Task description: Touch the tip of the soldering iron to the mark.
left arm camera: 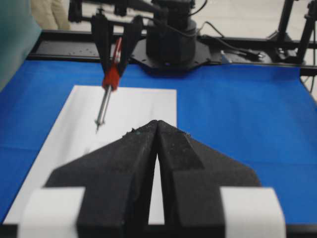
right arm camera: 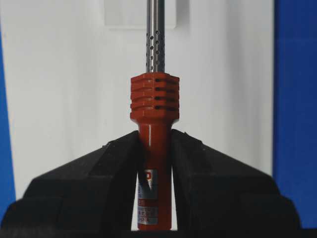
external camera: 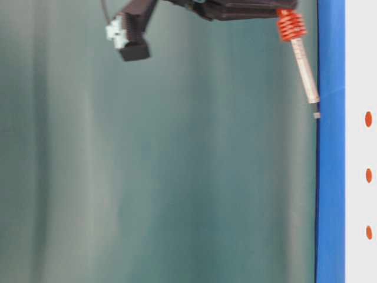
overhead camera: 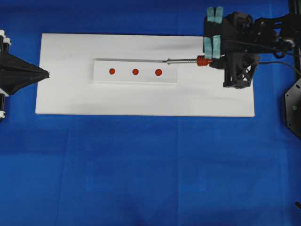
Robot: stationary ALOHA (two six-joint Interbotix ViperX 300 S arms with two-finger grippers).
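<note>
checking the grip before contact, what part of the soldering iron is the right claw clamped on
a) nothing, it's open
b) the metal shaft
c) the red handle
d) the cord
c, the right claw pinches the soldering iron by its red handle, just behind the ribbed collar.

Bright, even light, soft shadows (table-level and left-wrist views blurred).
</note>
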